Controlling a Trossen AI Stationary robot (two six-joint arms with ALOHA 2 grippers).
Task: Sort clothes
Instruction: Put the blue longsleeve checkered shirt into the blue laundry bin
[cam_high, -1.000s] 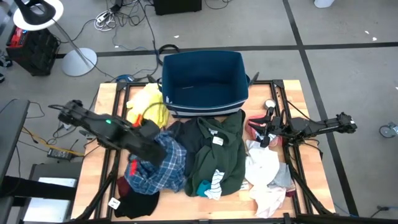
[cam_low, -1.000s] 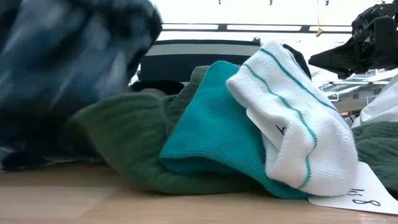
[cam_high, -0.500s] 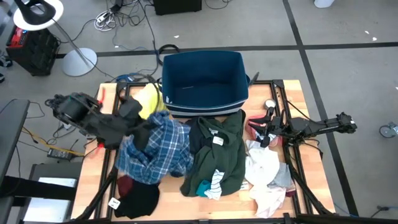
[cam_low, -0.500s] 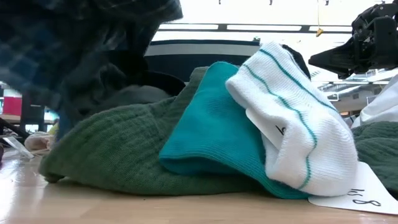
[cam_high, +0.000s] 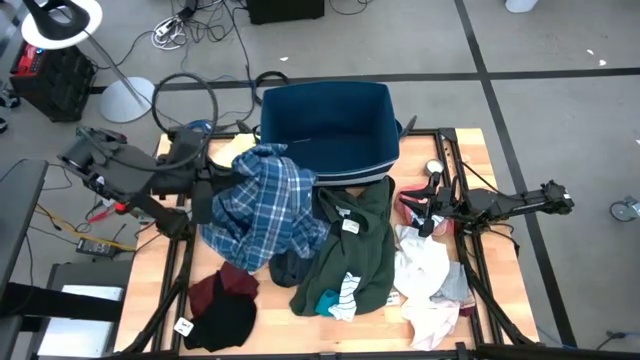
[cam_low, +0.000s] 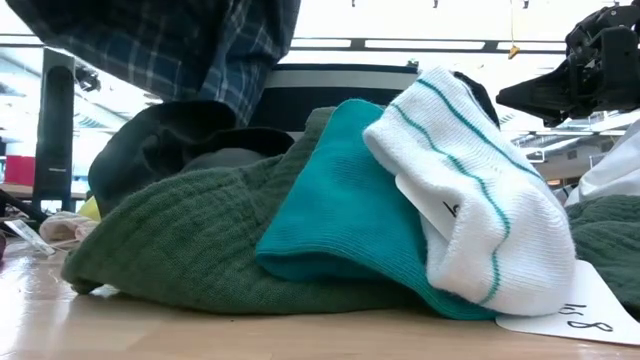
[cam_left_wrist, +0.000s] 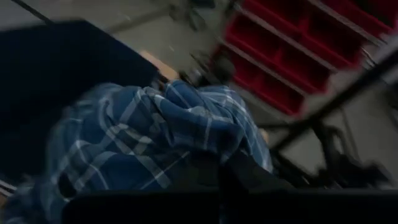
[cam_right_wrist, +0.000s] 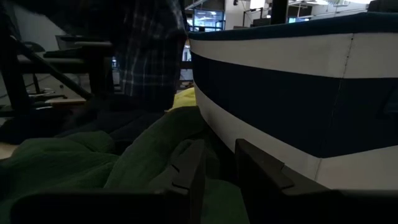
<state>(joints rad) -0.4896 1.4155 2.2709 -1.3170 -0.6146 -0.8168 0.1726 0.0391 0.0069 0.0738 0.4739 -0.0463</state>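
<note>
My left gripper (cam_high: 218, 186) is shut on the blue plaid shirt (cam_high: 265, 205) and holds it high over the table's left half, beside the navy bin (cam_high: 325, 130). In the left wrist view the shirt (cam_left_wrist: 180, 124) is bunched just past the fingers. On the table lie a dark green garment (cam_high: 350, 245), with a teal sock (cam_low: 340, 220) and a striped sock (cam_low: 480, 200) on its near end. My right gripper (cam_high: 428, 205) waits open and level at the right, its fingers (cam_right_wrist: 249, 165) near the bin's striped wall (cam_right_wrist: 280, 106), holding nothing. My left gripper pinches a thin bit of the plaid shirt (cam_left_wrist: 208, 146) between its two fingers. The fingers come from the table's left, slanting a little downward. The shirt hangs below and spreads to the right; whether its lower hem (cam_low: 245, 95) is clear of the pile I cannot tell.
A yellow garment (cam_high: 232, 150) lies at the far left, beside the bin. Maroon (cam_high: 222, 290) and black (cam_high: 222, 322) pieces lie near left. A dark piece (cam_high: 290, 268) lies under the shirt. White and pink clothes (cam_high: 422, 275) are heaped at the near right.
My left gripper has risen and drawn back toward the table's far left corner, tipping from pointing downward to nearly level. The plaid shirt has been lifted off the pile with it, uncovering the maroon and dark pieces beneath. The right arm has kept still.
</note>
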